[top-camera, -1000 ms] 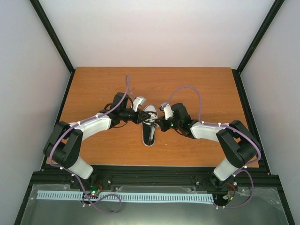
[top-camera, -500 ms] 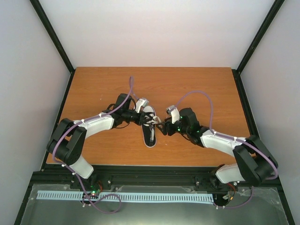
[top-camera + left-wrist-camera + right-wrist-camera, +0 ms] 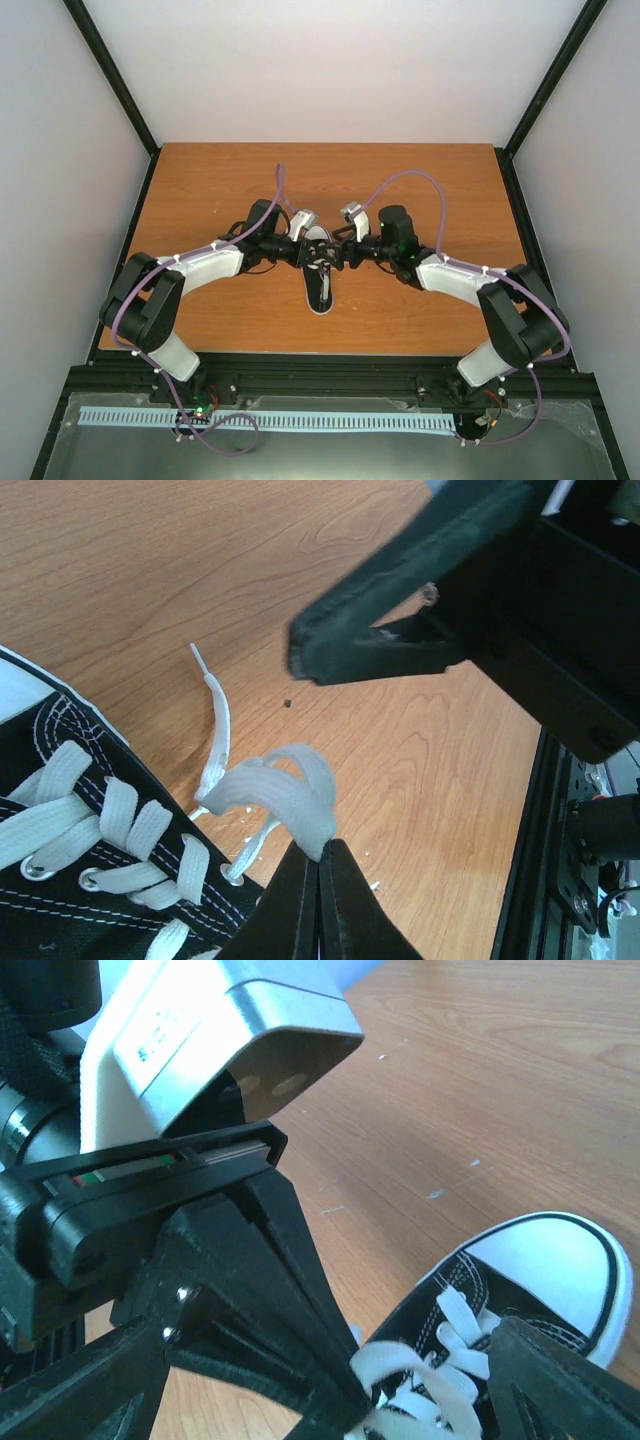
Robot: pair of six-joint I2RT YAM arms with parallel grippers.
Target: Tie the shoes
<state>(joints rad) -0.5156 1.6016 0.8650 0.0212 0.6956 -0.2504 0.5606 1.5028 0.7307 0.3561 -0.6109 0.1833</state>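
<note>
Pinching the loop (image 3: 285,792) of lace in my left gripper (image 3: 320,858), jaws clamped on it just beside the eyelets. The shoe (image 3: 320,290) lies mid table (image 3: 200,180), long axis running away from me, toe at the far end. My right gripper (image 3: 343,256) hangs spread wide and empty just right of the loop, so the target sits to its left. There's bare wood either side and the edges are well off; I'd come in sideways

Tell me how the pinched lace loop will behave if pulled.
Likely floppy: the lace loop folds limply where the left gripper pinches it. Probably light and flat-woven, so hardly slippery. The small sneaker may slide before the lace tightens.
</note>
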